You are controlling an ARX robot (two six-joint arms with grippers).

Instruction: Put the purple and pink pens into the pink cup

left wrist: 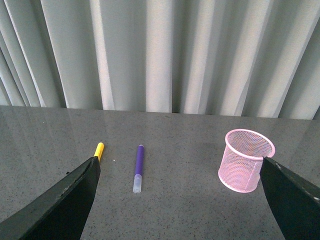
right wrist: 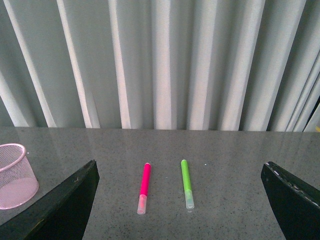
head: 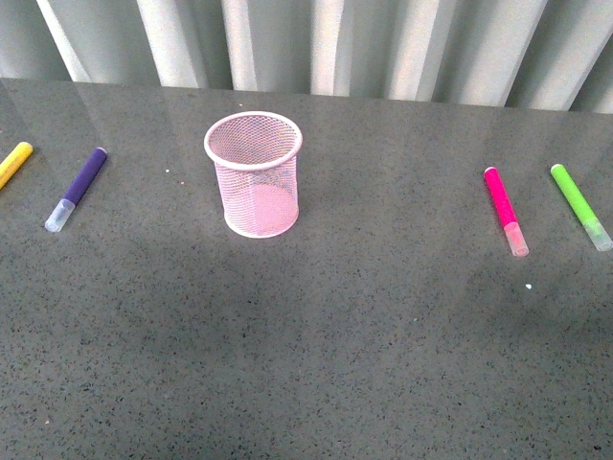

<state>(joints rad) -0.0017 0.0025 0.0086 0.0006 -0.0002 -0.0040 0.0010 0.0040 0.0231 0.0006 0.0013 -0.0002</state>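
Note:
The pink cup (head: pixel 253 172) stands upright and empty on the grey table, left of centre in the front view. The purple pen (head: pixel 78 187) lies flat to its left, whitish cap toward the near side. Far to the right lies the pink pen (head: pixel 505 209), also cap toward the near side. Neither arm shows in the front view. My left gripper (left wrist: pixel 180 200) hangs open above the table, with the purple pen (left wrist: pixel 138 167) and the pink cup (left wrist: pixel 246 160) ahead of it. My right gripper (right wrist: pixel 180 200) is open too, the pink pen (right wrist: pixel 144 187) lying ahead between its fingers.
A yellow marker (head: pixel 13 163) lies at the table's left edge, beside the purple pen. A lime-green marker (head: pixel 579 205) lies just right of the pink pen. A pleated grey curtain (head: pixel 316 43) closes off the table's far edge.

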